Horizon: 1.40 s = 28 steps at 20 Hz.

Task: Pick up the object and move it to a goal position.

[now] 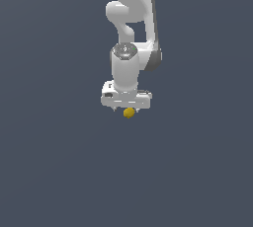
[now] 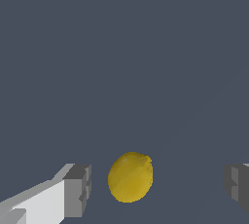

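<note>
The object is a small yellow lemon. In the exterior view it sits just under the white gripper (image 1: 127, 109) at the end of the white arm. In the wrist view the lemon (image 2: 130, 177) lies between the two grey fingertips (image 2: 78, 189), nearer one of them, with clear gaps on both sides. The gripper (image 2: 158, 186) is open and does not touch the lemon. The fingertips show just under the hand in the exterior view.
A plain dark grey surface (image 1: 197, 171) fills both views. No goal marker or other object shows.
</note>
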Tool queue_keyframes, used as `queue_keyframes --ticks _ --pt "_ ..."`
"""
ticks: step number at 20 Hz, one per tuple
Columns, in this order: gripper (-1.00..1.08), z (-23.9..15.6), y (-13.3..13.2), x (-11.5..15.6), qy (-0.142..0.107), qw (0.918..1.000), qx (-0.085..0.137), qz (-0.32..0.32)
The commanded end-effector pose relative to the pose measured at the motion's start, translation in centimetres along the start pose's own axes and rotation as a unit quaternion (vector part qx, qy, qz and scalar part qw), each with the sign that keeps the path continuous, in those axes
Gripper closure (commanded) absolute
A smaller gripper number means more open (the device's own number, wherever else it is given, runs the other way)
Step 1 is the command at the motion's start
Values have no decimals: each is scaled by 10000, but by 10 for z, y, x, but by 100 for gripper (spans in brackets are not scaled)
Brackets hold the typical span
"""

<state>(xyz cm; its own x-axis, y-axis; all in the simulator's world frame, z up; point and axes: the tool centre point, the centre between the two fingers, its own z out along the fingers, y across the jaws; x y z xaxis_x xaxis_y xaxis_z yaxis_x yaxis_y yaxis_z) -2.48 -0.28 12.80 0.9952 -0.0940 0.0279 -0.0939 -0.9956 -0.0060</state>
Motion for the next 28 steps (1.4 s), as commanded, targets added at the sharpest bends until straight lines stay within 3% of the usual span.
queue_keyframes --ticks 1,11,19,28 --pt "-92 15 -4 -15 -42 10000 -7 65" --pt "-92 47 -12 -52 -134 9997 -31 216" --pt "-92 52 -13 -54 -140 9997 -32 217" --pt "-92 89 -12 -57 -139 9996 -33 223"
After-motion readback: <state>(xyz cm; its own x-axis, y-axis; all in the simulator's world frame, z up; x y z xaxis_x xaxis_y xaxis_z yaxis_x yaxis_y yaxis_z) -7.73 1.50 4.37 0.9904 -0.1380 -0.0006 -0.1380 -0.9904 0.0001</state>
